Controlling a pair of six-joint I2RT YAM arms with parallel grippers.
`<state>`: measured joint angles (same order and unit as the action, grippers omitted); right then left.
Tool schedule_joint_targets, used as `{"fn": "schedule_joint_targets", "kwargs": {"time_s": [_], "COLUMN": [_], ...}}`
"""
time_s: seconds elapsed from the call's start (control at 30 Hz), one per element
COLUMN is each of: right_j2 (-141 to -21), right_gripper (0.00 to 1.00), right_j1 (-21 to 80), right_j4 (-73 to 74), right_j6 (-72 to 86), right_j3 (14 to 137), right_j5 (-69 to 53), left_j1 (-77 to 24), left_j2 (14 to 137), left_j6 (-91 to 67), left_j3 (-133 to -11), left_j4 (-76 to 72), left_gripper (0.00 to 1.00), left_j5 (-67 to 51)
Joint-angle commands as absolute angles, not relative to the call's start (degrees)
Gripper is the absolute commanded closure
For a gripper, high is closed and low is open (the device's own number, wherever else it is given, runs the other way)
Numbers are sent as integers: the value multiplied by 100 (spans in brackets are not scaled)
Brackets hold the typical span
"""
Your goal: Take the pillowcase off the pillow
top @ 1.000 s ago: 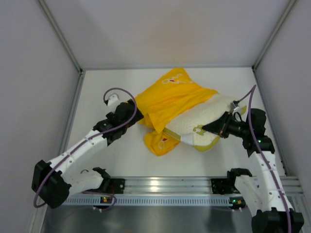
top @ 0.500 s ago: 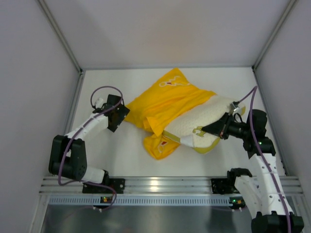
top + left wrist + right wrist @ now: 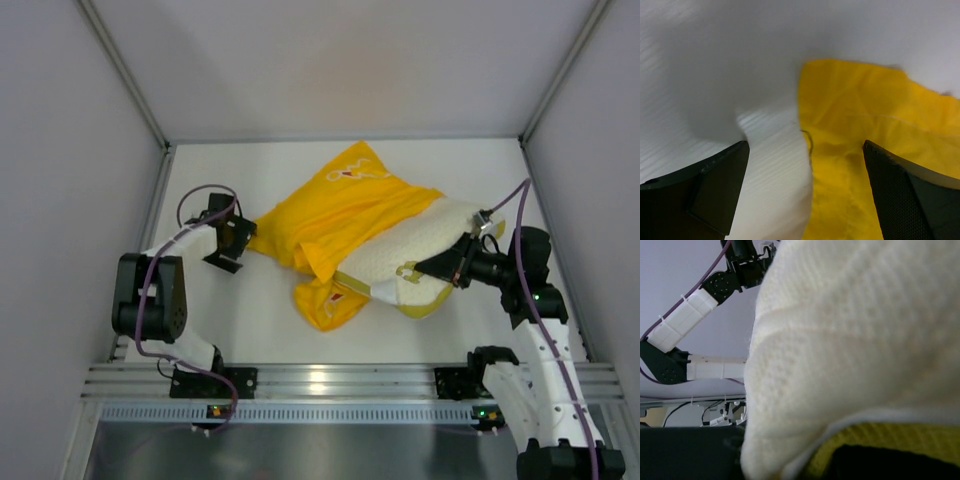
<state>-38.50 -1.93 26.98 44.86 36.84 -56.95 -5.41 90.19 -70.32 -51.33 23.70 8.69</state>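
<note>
Limp, bright yellow pillowcase (image 3: 330,212) half covers a soft cream pillow (image 3: 425,245) pinched by the right gripper (image 3: 438,267); the left gripper (image 3: 232,245), jaws wide, faces the case's loose edge, likely the best hold.

There is one bright yellow pillowcase (image 3: 330,215) and one cream pillow (image 3: 425,245), on one white table (image 3: 260,320). Two grippers flank the pillow: one left gripper (image 3: 238,245) and one right gripper (image 3: 432,266).

Pillowcase (image 3: 330,210) txt: none legible from above.
Pillow (image 3: 420,240) txt: none legible.
Other labels, nos.: none readable.
</note>
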Motion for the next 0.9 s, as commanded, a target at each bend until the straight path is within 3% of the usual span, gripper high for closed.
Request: {"fn": "schedule_joint_targets", "kwargs": {"time_s": [0.0,0.17,0.43,0.87], "right_j2": [-3683,-3648,-3709,-3762], "right_gripper": [100,100,100,100], "right_j1": [-62,-44,-44,-44], "right_j4": [2478,2479,2479,2470], "right_j6": [4561,4553,4535,4676], "right_j3": [4060,4025,4087,4350], "right_j5": [-6161,-6170,-6179,-6240], "left_j1": [-405,-194,-44,228], "left_j2": [9360,9676,9782,9756], "left_j6": [-7400,-7629,-7760,-7655], "left_j3": [-5300,-5220,-5054,-4623], "left_j4": [2040,1591,1415,1196], "left_gripper": [1,1,2,21], "left_j5": [396,-184,-194,457]}}
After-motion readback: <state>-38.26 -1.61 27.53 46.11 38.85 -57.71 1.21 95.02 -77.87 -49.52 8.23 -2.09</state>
